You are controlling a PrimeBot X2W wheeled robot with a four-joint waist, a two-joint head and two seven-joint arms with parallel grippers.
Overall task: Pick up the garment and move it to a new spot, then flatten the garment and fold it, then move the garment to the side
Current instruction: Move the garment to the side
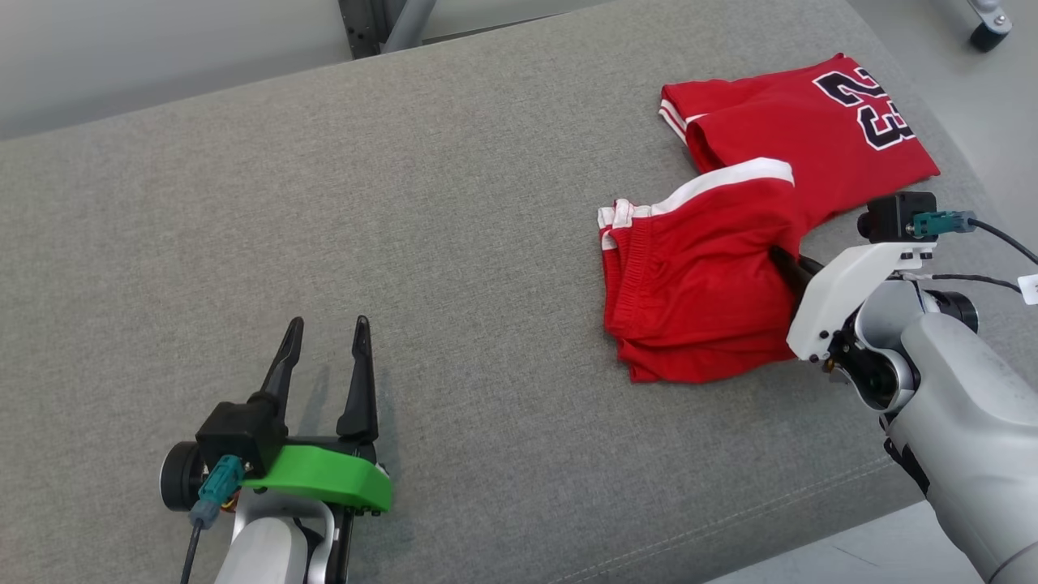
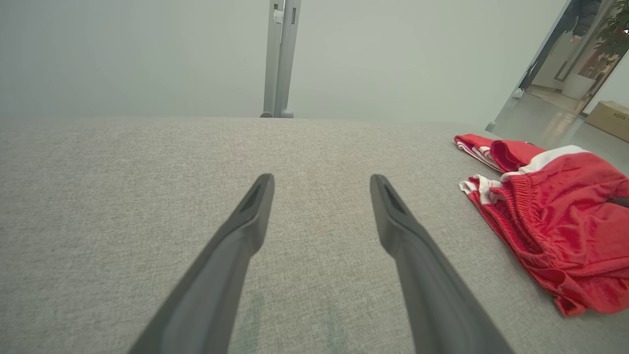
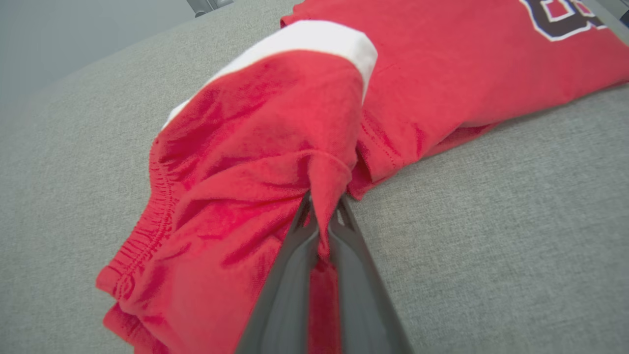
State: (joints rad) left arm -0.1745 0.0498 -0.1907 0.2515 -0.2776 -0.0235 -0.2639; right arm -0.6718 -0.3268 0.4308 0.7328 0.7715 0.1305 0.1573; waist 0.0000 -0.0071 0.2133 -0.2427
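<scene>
The garment point(image 1: 730, 211) is a pair of red shorts with white stripes, lying partly folded next to a red jersey with a dark number 23, on the right part of the grey cushioned surface point(image 1: 405, 203). My right gripper point(image 1: 782, 261) is shut on a pinch of its red cloth at the right edge, where the near half is doubled over. In the right wrist view the fabric point(image 3: 275, 147) bunches up between the closed fingers point(image 3: 295, 246). My left gripper point(image 1: 328, 326) stands open over bare cushion at the lower left, far from the garment point(image 2: 550, 211).
The cushion's front edge point(image 1: 730, 535) runs along the lower right, with pale floor beyond. A metal frame post point(image 2: 279, 59) rises behind the far edge. A caster wheel point(image 1: 989, 32) stands on the floor at the top right.
</scene>
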